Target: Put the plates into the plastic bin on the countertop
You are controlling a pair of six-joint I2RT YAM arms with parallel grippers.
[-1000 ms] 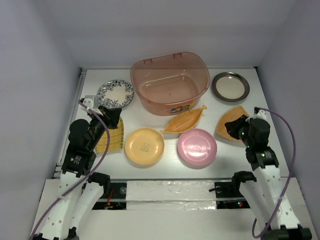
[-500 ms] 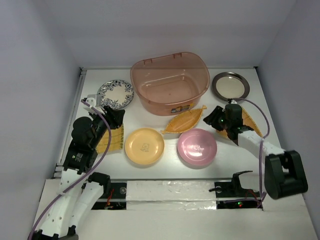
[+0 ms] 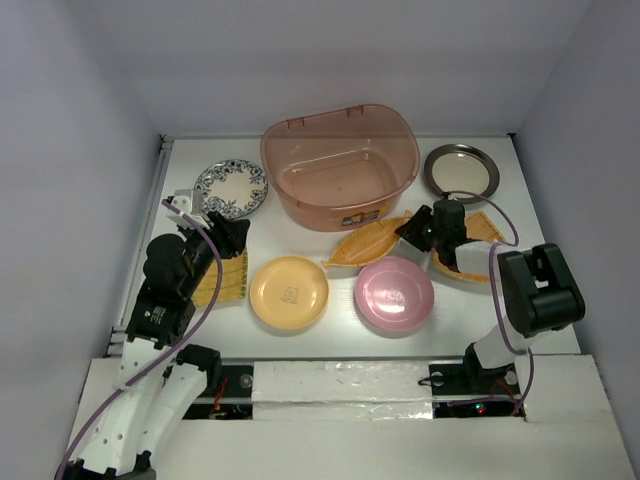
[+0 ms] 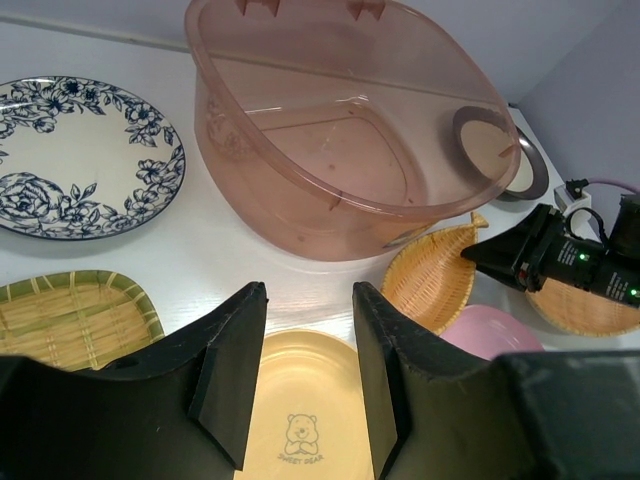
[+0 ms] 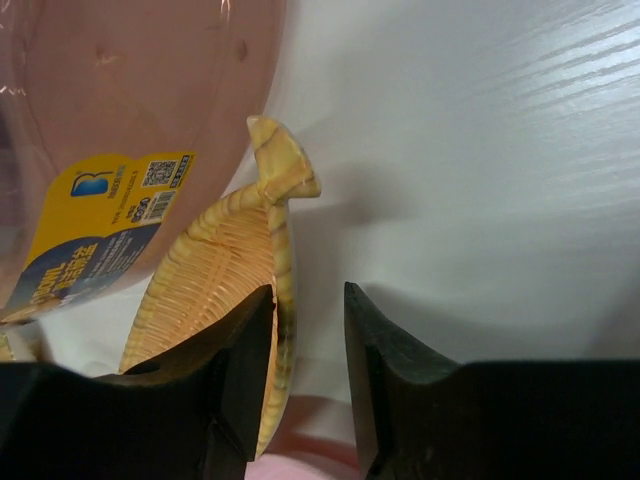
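Note:
The plastic bin [image 3: 340, 165] stands at the back centre, empty. Around it on the countertop [image 3: 330, 335] lie the blue-white plate [image 3: 231, 188], silver plate [image 3: 461, 173], yellow round plate [image 3: 289, 292], pink plate [image 3: 394, 294], leaf-shaped plate [image 3: 368, 240], woven square plate [image 3: 222, 280] and fan-shaped plate [image 3: 482, 228], partly under my right arm. My right gripper [image 3: 410, 228] is open at the leaf plate's right tip. In the right wrist view its jaws [image 5: 308, 295] straddle the leaf plate's rim [image 5: 215, 280]. My left gripper [image 3: 228, 237] is open and empty above the woven plate's far end.
Walls close in the white countertop on the left, back and right. The bin's yellow label [image 5: 100, 215] faces the leaf plate. The left wrist view shows the yellow round plate [image 4: 305, 400] between my open fingers and the bin [image 4: 340, 120] beyond.
My right arm has swung left, from over the fan-shaped plate to the right tip of the leaf-shaped plate. My left arm has barely moved. No plate has shifted.

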